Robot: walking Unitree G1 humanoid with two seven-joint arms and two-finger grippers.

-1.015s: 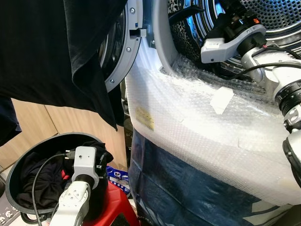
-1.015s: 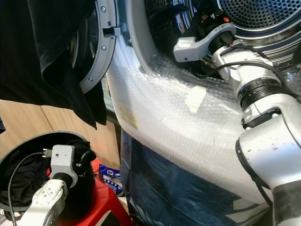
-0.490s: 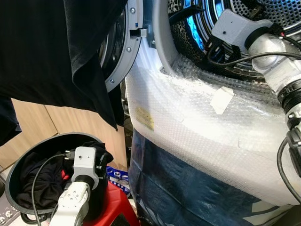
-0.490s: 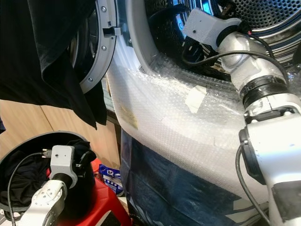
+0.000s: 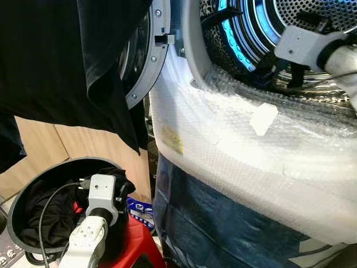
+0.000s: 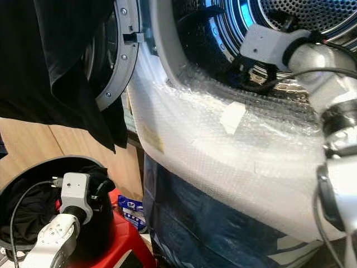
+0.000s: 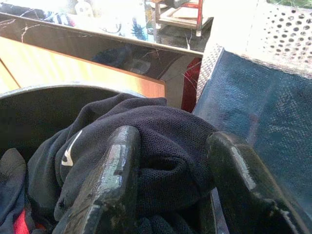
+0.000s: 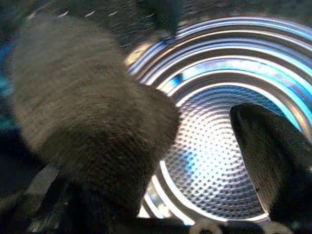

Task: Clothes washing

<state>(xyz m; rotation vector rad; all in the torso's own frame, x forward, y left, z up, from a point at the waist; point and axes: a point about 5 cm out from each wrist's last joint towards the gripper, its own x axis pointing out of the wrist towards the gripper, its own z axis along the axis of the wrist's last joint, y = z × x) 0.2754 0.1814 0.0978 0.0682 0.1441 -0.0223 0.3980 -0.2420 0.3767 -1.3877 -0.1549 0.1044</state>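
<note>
The washing machine's drum (image 5: 262,22) stands open, lit blue inside. My right gripper (image 8: 204,146) is inside the drum, open; a blurred dark grey cloth (image 8: 92,117) covers one finger, and the other finger (image 8: 273,161) is bare. A black bin (image 5: 17,206) at the lower left holds dark clothes (image 7: 161,131). My left gripper (image 7: 170,146) is down in the bin, open, one finger on each side of a bulge of dark fabric.
A large black garment (image 5: 56,61) hangs over the open washer door (image 5: 148,61). Bubble wrap (image 5: 234,151) covers the washer's front, with blue sheeting (image 5: 223,223) below. The bin sits on a red stool (image 5: 136,240). A wooden panel (image 5: 61,145) is behind.
My right arm has swung to the right and further into the drum. The left arm has stayed in the bin.
</note>
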